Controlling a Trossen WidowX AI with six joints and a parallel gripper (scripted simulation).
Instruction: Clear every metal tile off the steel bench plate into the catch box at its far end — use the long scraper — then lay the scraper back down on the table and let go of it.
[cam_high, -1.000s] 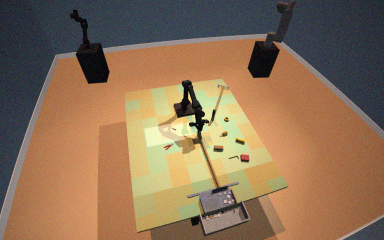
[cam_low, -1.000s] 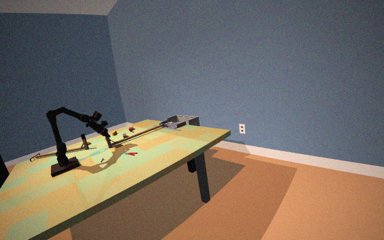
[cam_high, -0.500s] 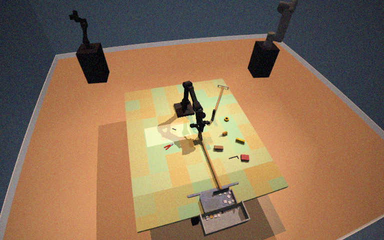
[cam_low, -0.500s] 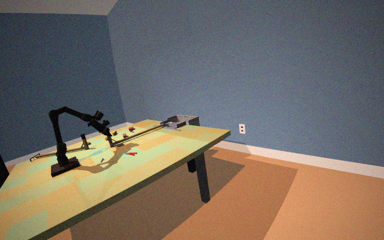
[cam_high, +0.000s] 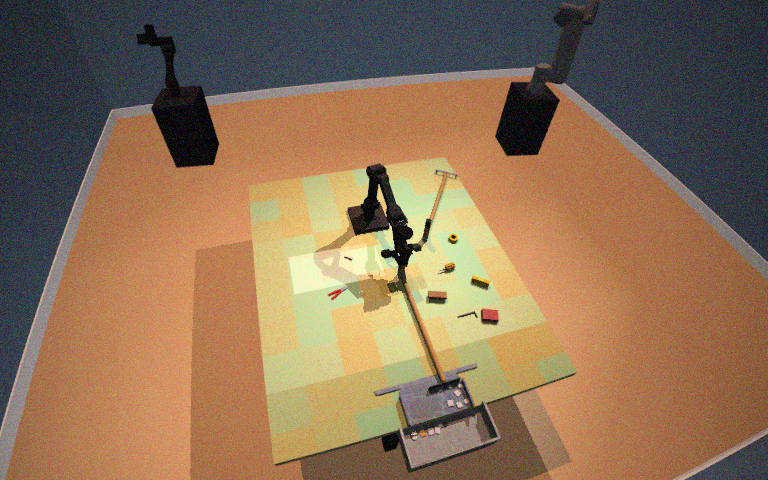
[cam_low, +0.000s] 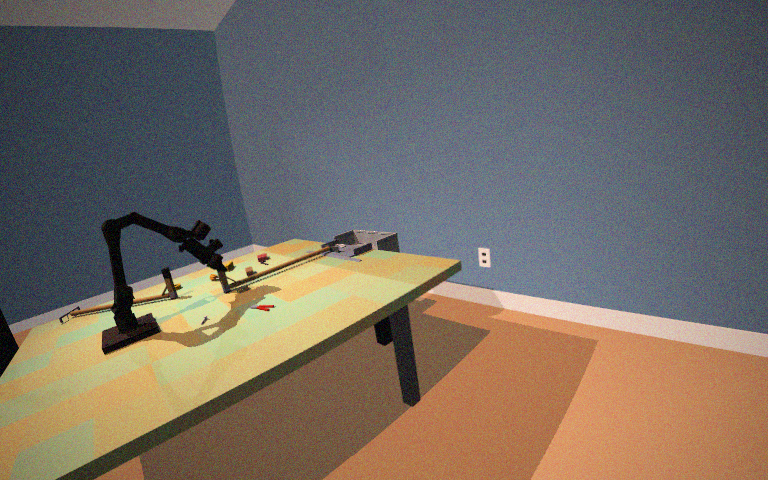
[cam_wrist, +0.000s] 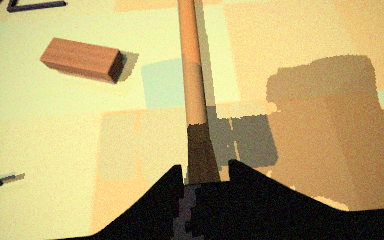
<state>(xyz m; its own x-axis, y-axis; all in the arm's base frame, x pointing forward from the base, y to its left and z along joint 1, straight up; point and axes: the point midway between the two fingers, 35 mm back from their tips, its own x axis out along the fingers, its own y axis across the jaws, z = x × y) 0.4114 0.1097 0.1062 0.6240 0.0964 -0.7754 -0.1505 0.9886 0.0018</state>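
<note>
The pincer (cam_high: 400, 270) (cam_low: 222, 277) (cam_wrist: 205, 169) grips the long scraper (cam_high: 423, 332) (cam_low: 286, 265) (cam_wrist: 194, 85); its blade reaches the steel bench plate (cam_high: 421, 404), well beyond the pincer.

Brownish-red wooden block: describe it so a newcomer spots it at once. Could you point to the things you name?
On the patchwork table (cam_high: 293, 386) (cam_low: 317, 316), find the long scraper's wooden handle (cam_high: 421, 328) (cam_low: 288, 264) (cam_wrist: 192, 85). Beside it lies the block (cam_high: 437, 296) (cam_low: 249, 271) (cam_wrist: 82, 59). It's plain brown, unlike the redder block (cam_high: 489, 315) (cam_low: 262, 257) and the yellow one (cam_high: 480, 281).
</note>
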